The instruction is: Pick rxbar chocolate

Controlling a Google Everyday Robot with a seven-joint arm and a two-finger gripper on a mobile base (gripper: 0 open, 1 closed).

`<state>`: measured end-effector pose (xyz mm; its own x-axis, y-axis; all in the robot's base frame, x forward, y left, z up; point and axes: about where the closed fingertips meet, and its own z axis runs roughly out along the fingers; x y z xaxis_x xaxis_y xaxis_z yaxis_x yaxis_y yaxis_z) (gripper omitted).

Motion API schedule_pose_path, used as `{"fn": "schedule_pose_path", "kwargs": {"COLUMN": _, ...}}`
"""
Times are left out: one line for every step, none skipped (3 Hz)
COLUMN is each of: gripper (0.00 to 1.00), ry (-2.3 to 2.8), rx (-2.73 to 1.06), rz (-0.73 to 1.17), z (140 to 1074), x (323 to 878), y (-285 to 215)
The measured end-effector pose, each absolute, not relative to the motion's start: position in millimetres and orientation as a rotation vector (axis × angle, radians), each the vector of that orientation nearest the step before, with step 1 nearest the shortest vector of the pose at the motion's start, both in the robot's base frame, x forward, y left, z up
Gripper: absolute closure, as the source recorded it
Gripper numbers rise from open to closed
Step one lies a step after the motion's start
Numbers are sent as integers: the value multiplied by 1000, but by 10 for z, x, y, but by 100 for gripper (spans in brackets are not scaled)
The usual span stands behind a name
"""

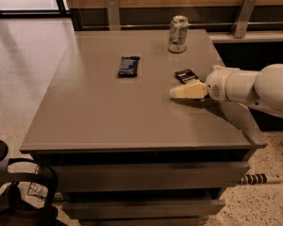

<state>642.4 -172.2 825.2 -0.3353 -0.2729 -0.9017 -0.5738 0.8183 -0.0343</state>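
Note:
The rxbar chocolate (185,75), a flat black wrapped bar with white lettering, lies on the right part of the grey table (108,121). Its near end is hidden behind my gripper. My gripper (175,92), cream-coloured on a white arm, reaches in from the right and points left. It hovers low over the table, just in front of the bar, and holds nothing that I can see.
A shorter dark blue wrapped bar (128,66) lies left of centre on the table. A green and white can (178,34) stands upright near the back edge, behind the black bar. A wall with metal brackets runs behind the table.

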Motion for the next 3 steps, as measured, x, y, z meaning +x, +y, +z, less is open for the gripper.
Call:
{"fn": "schedule_pose_path", "kwargs": {"gripper": 0, "ry": 1925, "rx": -640, "rz": 338, "z": 8221, "x": 6470, "y": -1679}}
{"fn": "schedule_pose_path", "kwargs": {"gripper": 0, "ry": 1927, "rx": -593, "rz": 344, "z": 8108, "x": 6528, "y": -1680}}
{"fn": "schedule_pose_path", "kwargs": {"gripper": 0, "ry": 1933, "rx": -552, "rz": 357, "z": 8024, "x": 6572, "y": -1683}}
